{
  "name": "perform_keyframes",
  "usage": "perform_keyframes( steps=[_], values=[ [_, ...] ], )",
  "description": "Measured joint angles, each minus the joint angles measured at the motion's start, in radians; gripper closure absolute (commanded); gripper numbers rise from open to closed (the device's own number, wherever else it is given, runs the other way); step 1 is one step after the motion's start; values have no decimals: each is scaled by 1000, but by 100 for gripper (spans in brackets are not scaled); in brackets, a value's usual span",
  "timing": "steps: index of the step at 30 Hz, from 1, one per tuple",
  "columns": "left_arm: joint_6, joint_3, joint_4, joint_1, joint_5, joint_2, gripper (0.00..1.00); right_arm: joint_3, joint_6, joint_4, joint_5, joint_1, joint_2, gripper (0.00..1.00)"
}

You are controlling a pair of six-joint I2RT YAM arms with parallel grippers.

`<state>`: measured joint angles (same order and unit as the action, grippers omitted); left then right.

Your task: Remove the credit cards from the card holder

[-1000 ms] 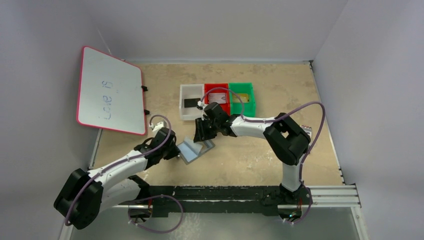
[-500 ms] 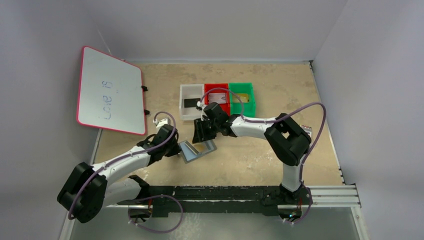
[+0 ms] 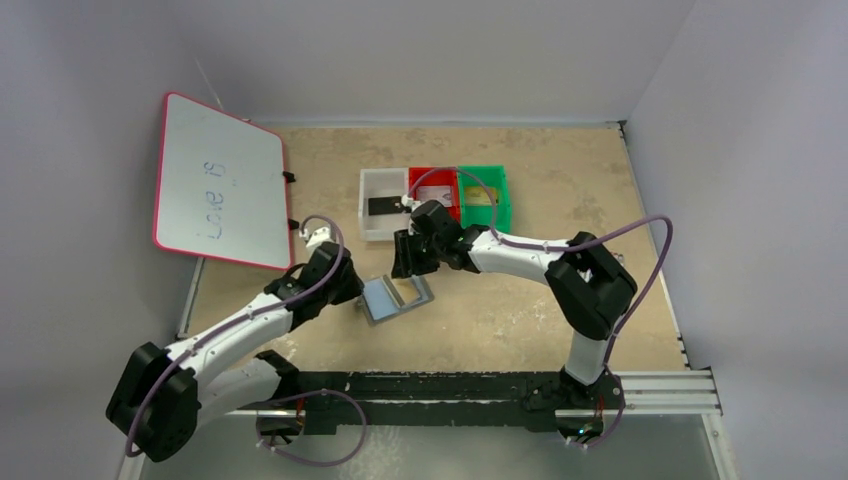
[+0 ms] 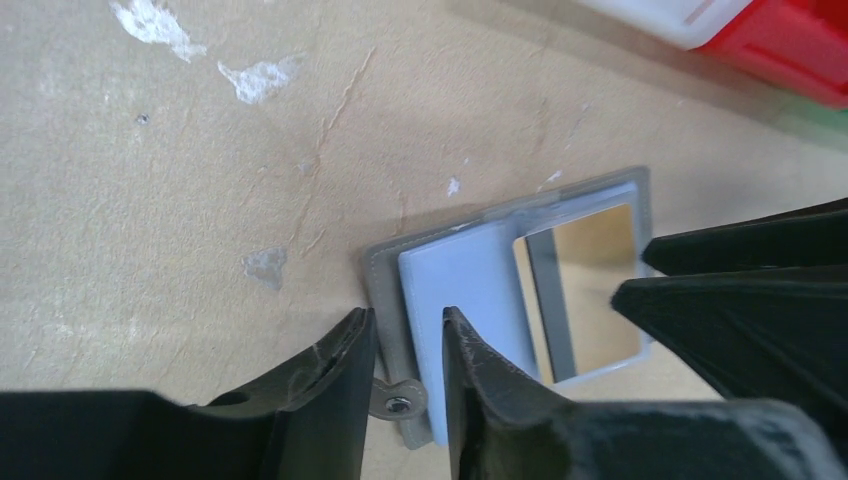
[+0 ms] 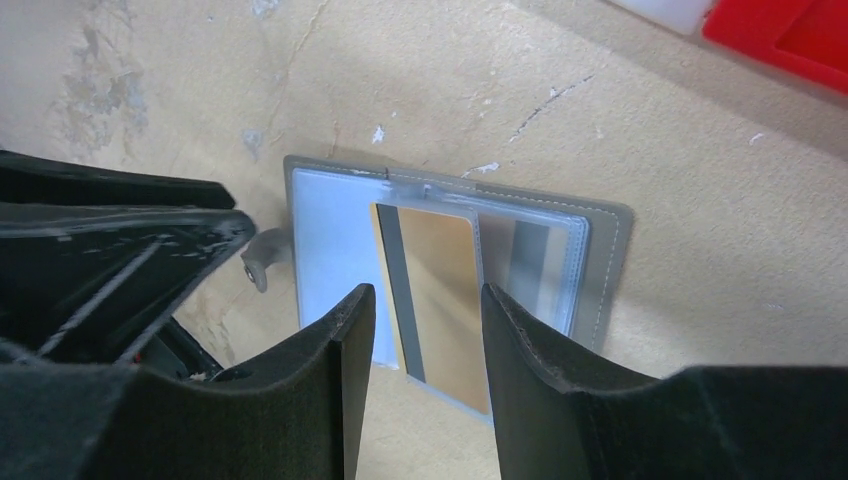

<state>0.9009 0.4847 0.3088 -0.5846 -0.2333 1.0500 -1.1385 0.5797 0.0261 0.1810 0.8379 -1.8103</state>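
Hovering with the right claw [image 5: 424, 300] just above the open card holder [image 3: 385, 298], spread well apart, gripping nothing. Straddling the holder's near-left edge beside the snap tab [image 4: 400, 403] with the left claw [image 4: 405, 315], parted only narrowly; no pinch to be seen, and cannot tell whether pressing down. Flat on the table [image 3: 580, 180] between the two claws, short of the white tray [image 3: 365, 205], red tray [image 3: 432, 172] and green tray [image 3: 503, 200], long side running from left claw across to right claw. Directly under the right claw, in the inner flap: a tan panel [image 5: 430, 260] with a dark stripe, long axis pointing back along the claw, short side fitting inside the gap. Maybe a gold card, maybe a clear window onto the table; cannot tell. Seemingly out already: black card [image 3: 380, 205] in the white tray, pale card [image 3: 432, 193] in the red, something yellowish in the green. Nearer to the panel, the right arm, so probably the one to draw it out if a card at all, with the left placed to pin the holder. Likely snag: dragging the whole holder along
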Motion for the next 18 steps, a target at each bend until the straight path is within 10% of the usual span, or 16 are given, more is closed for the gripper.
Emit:
perform_keyframes(
  steps=[18],
  values=[
    [182,11,-242,0,139,30,62,124,56,-75,79,-9,11,72]
  ],
)
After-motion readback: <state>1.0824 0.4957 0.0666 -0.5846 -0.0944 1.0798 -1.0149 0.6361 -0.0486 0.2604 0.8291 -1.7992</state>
